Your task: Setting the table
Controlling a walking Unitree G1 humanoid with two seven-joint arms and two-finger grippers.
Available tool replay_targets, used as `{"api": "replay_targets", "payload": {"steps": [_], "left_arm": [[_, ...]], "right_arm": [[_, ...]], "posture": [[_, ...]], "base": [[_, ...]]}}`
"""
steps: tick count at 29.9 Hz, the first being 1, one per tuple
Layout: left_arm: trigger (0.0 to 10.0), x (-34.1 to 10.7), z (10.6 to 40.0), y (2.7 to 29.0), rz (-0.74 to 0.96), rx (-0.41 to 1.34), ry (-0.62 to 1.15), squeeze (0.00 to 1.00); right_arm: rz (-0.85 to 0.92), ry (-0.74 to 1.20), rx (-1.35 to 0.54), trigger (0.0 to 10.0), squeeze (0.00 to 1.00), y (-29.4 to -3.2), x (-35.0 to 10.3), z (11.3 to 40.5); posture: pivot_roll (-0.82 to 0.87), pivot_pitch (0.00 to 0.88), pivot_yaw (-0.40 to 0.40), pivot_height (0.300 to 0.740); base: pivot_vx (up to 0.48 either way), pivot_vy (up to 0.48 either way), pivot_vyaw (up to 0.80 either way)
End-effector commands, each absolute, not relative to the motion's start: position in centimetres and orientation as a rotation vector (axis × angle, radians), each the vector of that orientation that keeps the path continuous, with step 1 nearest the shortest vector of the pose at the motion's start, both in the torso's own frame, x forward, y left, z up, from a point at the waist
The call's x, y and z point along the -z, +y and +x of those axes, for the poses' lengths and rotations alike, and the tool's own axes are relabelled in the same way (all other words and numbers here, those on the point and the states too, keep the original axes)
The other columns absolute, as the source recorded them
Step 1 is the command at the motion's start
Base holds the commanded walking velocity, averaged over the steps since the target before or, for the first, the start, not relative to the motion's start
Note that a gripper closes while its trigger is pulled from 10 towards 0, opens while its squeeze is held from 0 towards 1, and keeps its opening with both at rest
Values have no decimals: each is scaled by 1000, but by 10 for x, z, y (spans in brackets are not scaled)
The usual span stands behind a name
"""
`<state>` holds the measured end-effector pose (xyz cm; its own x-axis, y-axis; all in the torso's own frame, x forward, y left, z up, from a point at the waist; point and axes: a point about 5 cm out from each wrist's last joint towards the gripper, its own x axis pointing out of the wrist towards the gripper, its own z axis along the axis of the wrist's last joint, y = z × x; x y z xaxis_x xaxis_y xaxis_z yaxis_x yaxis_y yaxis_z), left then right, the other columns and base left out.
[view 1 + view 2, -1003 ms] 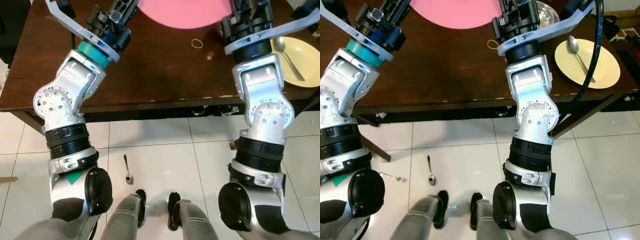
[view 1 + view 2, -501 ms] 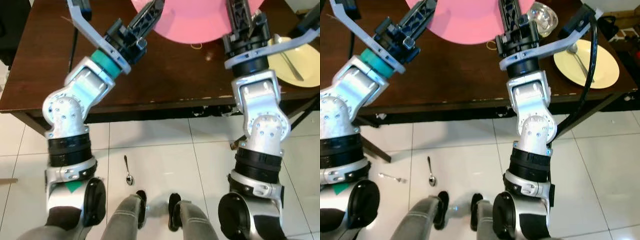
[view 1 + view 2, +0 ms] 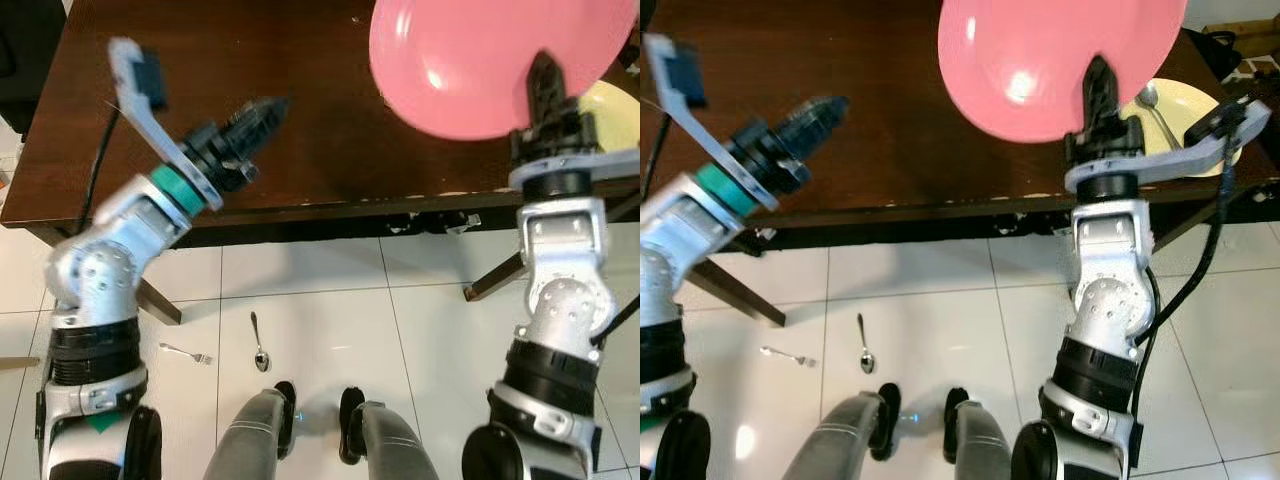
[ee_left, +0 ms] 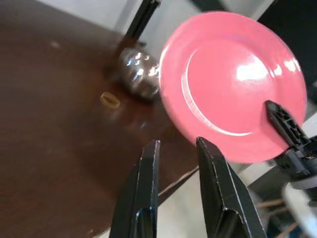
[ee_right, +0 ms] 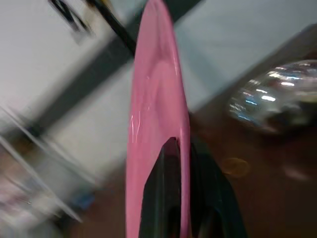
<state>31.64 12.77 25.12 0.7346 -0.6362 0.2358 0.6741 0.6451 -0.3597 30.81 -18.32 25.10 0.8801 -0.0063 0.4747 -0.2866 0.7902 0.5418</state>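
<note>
Pink plate [image 3: 1060, 60], pinched by right pincer [image 3: 1098, 85], hides table [image 3: 200, 60]; left pincer [image 4: 177, 153] slightly parted, empty.

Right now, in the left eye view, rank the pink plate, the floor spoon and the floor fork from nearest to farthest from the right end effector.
1. Pink plate: clamped in the right end effector, above the table's right edge.
2. Spoon: on the tiles, centre.
3. Fork: on the tiles, further left.

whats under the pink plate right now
The pink plate, held up by the right gripper, covers part of the table and a small part of the yellow plate.
</note>
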Motion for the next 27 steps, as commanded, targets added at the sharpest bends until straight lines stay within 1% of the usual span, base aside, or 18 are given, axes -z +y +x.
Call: {"api": "replay_targets", "payload": {"steps": [1, 2, 4, 5, 6, 8, 9, 10, 11, 12, 13, 15, 18, 19, 21, 24, 27], "left_arm": [[10000, -242, 317, 129, -427, 709, -65, 0], [10000, -238, 318, 128, -447, 682, -48, 0], [10000, -231, 318, 129, -583, 639, 15, 0], [10000, -231, 318, 129, -583, 639, 15, 0], [10000, -225, 317, 129, -619, 614, 60, 0], [10000, -221, 316, 129, -635, 600, 88, 0], [10000, -216, 315, 127, -591, 593, 106, 0], [10000, -216, 315, 127, -591, 593, 106, 0], [10000, -213, 315, 125, -522, 579, 111, 0], [10000, -210, 318, 124, -416, 536, 92, 0], [10000, -210, 318, 124, -416, 536, 92, 0], [10000, -208, 324, 124, -264, 497, 63, 0], [10000, -215, 334, 125, -88, 471, 2, 0], [10000, -215, 334, 125, -88, 471, 2, 0], [10000, -223, 341, 123, -25, 454, -47, 0], [10000, -234, 347, 119, 25, 436, -110, 0], [10000, -238, 349, 118, 45, 415, -161, 0]], "right_arm": [[569, -491, -123, 10000, 0, -182, -251, 305], [496, -471, -89, 10000, 0, -182, -245, 304], [422, -448, -27, 10000, 0, -186, -237, 302], [422, -448, -27, 10000, 0, -186, -237, 302], [381, -437, 31, 10000, 0, -190, -231, 301], [357, -432, 67, 10000, 0, -194, -228, 300], [326, -427, 103, 10000, 0, -197, -226, 299], [326, -427, 103, 10000, 0, -197, -226, 299], [294, -423, 130, 10000, 0, -198, -223, 299], [269, -421, 141, 10000, 0, -197, -221, 299], [269, -421, 141, 10000, 0, -197, -221, 299], [237, -423, 146, 10000, 0, -194, -220, 299], [211, -432, 130, 10000, 0, -187, -222, 300], [211, -432, 130, 10000, 0, -187, -222, 300], [204, -439, 121, 10000, 0, -184, -224, 301], [190, -442, 114, 10000, 0, -181, -225, 302], [181, -442, 108, 10000, 0, -179, -226, 303]], "posture": [[144, 134, 66, 740], [141, 130, 72, 740], [140, 127, 75, 740], [140, 127, 75, 740], [139, 121, 78, 740], [139, 121, 78, 740], [141, 116, 77, 740], [141, 116, 77, 740], [143, 108, 79, 740], [143, 103, 84, 740], [143, 103, 84, 740], [143, 103, 84, 740], [123, 88, 99, 740], [123, 88, 99, 740], [116, 85, 100, 740], [113, 78, 97, 740], [111, 73, 95, 740]], "base": [[0, 0, 0], [0, 0, 0], [0, 0, 0], [0, 0, 0], [0, 0, 0], [0, 0, 0], [0, 0, 0], [0, 0, 0], [0, 0, 0], [0, 0, 0], [0, 0, 0], [0, 0, 0], [0, 0, 0], [0, 0, 0], [0, 0, 0], [0, 0, 0], [0, 0, 0]]}}
